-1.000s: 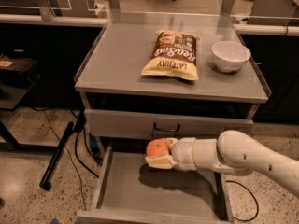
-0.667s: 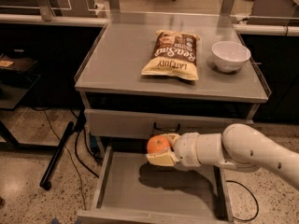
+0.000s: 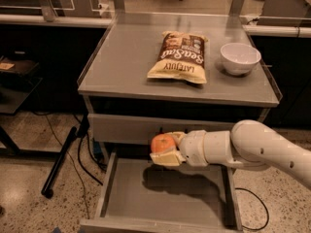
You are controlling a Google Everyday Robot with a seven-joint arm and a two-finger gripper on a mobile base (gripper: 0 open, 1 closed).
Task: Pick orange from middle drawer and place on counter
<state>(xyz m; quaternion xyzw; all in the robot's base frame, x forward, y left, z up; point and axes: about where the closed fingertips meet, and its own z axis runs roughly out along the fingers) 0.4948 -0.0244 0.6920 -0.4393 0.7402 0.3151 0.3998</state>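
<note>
Camera view: claw (image 3: 168, 148) clamped on orange (image 3: 161, 142), fruit sits between its fingers, both hanging over open drawer (image 3: 165, 198) floor; worktop (image 3: 126, 67) above and behind claw.

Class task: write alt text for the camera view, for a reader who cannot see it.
The gripper of a white robot arm holds the orange above the open middle drawer, below counter height. On the counter lie a chip bag and a white bowl.
</note>
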